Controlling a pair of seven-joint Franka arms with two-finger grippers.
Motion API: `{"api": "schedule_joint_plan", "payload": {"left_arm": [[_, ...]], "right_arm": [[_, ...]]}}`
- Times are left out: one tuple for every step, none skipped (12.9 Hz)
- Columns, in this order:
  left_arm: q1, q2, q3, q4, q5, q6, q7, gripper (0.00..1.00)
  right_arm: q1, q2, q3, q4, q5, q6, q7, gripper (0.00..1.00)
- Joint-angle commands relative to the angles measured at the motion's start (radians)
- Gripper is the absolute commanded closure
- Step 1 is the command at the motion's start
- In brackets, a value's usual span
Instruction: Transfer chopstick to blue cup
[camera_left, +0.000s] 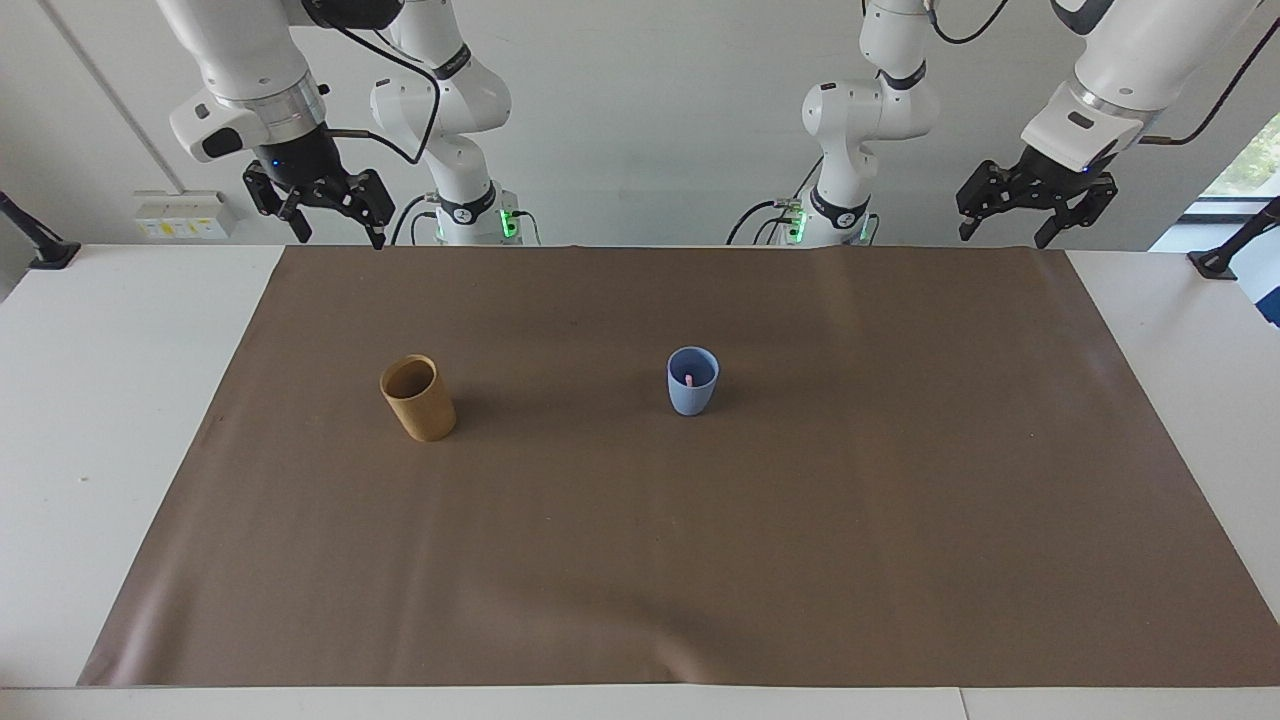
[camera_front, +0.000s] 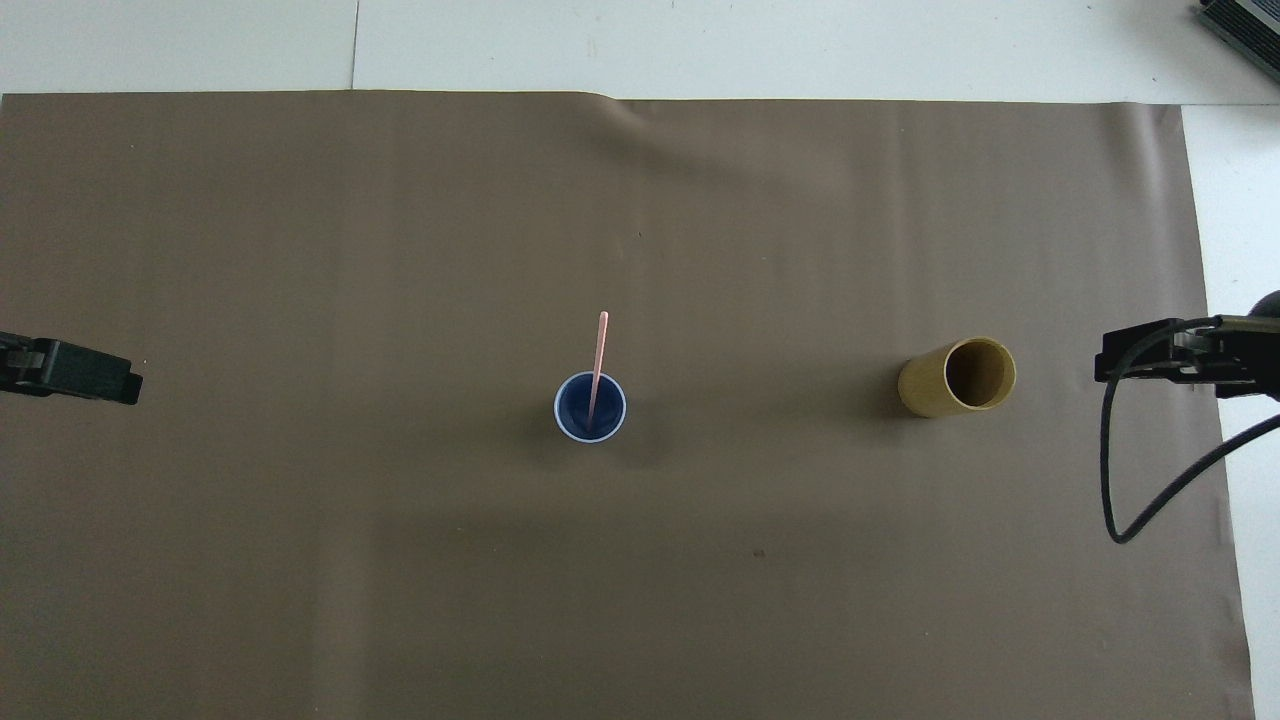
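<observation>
While a pink chopstick (camera_front: 598, 362) stands in the blue cup (camera_left: 692, 381) mid-mat (camera_left: 800, 560), the tan cup (camera_left: 418, 398) sits beside it, well apart, toward the right arm's end. Both grippers, left (camera_left: 1035, 205) and right (camera_left: 318, 205), hang empty with fingers apart over the mat's two ends.

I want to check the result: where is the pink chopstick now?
The chopstick stands in the blue cup near the middle of the brown mat, beside the tan cup, which stands toward the right arm's end.
</observation>
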Motion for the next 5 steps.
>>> {"api": "schedule_joint_plan", "payload": {"left_arm": [[0.003,-0.022,-0.003,-0.024,0.0,0.021,-0.002,0.0],[0.003,-0.022,-0.003,-0.024,0.0,0.021,-0.002,0.0],[0.003,-0.022,-0.003,-0.024,0.0,0.021,-0.002,0.0],[0.003,-0.022,-0.003,-0.024,0.0,0.021,-0.004,0.0],[0.001,-0.022,-0.003,-0.025,0.0,0.021,-0.001,0.0]], "right_arm": [[-0.012,-0.016,0.005,-0.022,-0.026,0.016,-0.036,0.0],[-0.012,-0.016,0.006,-0.02,-0.038,0.016,-0.04,0.0],[-0.015,-0.016,0.006,-0.02,-0.025,0.013,-0.028,0.0],[-0.015,-0.016,0.006,-0.019,-0.019,0.005,-0.029,0.0],[-0.014,-0.016,0.006,-0.019,-0.018,0.007,-0.029,0.0]]}}
